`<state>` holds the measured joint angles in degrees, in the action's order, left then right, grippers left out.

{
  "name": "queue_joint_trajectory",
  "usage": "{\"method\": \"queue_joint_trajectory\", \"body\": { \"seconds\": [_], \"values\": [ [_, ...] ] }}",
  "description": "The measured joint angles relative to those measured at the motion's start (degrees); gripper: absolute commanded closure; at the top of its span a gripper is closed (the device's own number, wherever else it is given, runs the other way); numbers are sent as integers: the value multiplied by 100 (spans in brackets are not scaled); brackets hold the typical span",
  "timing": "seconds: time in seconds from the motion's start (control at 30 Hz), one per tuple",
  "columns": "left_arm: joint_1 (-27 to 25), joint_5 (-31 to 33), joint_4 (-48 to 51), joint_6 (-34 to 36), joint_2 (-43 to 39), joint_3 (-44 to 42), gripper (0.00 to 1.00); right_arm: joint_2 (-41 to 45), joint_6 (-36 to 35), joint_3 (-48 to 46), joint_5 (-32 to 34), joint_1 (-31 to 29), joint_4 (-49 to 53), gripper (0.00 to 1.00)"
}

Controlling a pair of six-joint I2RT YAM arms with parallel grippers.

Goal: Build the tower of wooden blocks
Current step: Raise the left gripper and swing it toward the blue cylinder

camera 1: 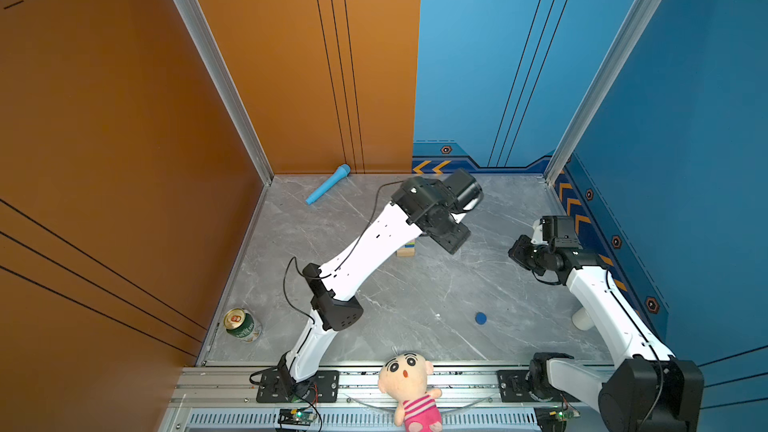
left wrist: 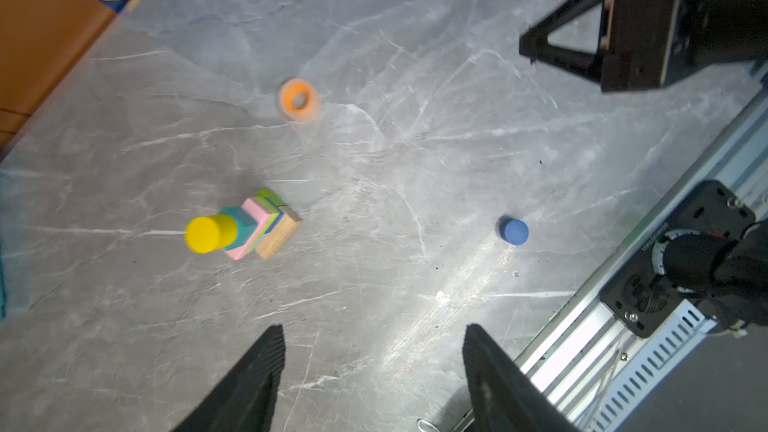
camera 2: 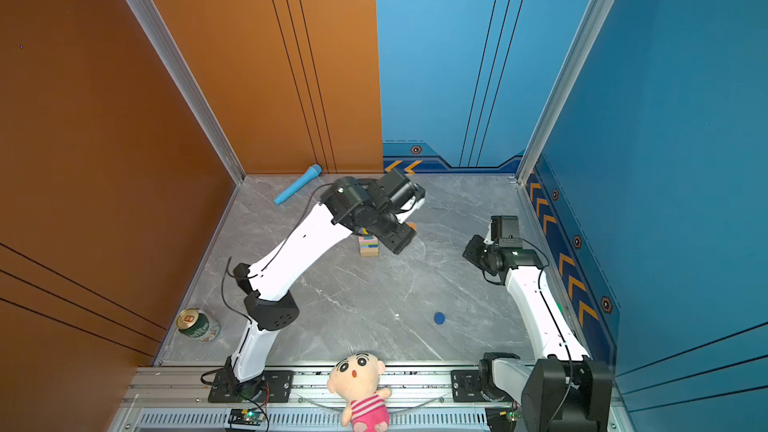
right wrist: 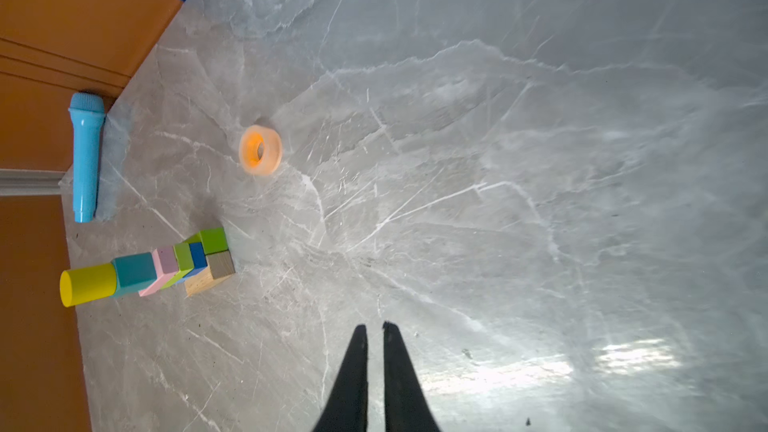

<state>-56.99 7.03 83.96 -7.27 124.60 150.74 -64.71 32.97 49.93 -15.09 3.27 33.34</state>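
Observation:
The wood block tower [left wrist: 249, 226] stands mid-table: a tan brick at the base, then dark blue, lime green, pink and teal blocks, and a yellow cylinder [right wrist: 88, 284] on top. In both top views the left arm covers most of the tower [camera 2: 369, 246]. My left gripper [left wrist: 372, 328] hangs high above the table beside the tower, open and holding nothing. A dark blue short cylinder [camera 1: 481, 318] lies alone towards the front right. My right gripper [right wrist: 375, 324] hovers at the right, its fingers all but together with a thin slit, and it holds nothing.
An orange tape ring [left wrist: 298, 100] lies to the right of the tower, slightly back. A light-blue toy microphone [camera 1: 328, 189] rests by the back wall. A green can [camera 1: 243, 324] stands front left, a white cup [camera 1: 583, 318] by the right arm and a plush doll [camera 1: 409, 384] on the front rail.

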Motion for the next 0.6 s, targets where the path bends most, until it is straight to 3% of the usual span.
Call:
{"method": "queue_joint_trajectory", "body": {
  "seconds": [0.27,0.53,0.6],
  "values": [
    [-695,-160,-223,186,960,-396,32,494,-122,-42,7,573,170,71],
    [-920,-485,-763,186,1357,-883,32,946,-157,-192,-46,951,315,50],
    [-949,-518,-931,162,1388,-1027,32,1088,-157,-205,-74,1014,341,49]
  ]
}}
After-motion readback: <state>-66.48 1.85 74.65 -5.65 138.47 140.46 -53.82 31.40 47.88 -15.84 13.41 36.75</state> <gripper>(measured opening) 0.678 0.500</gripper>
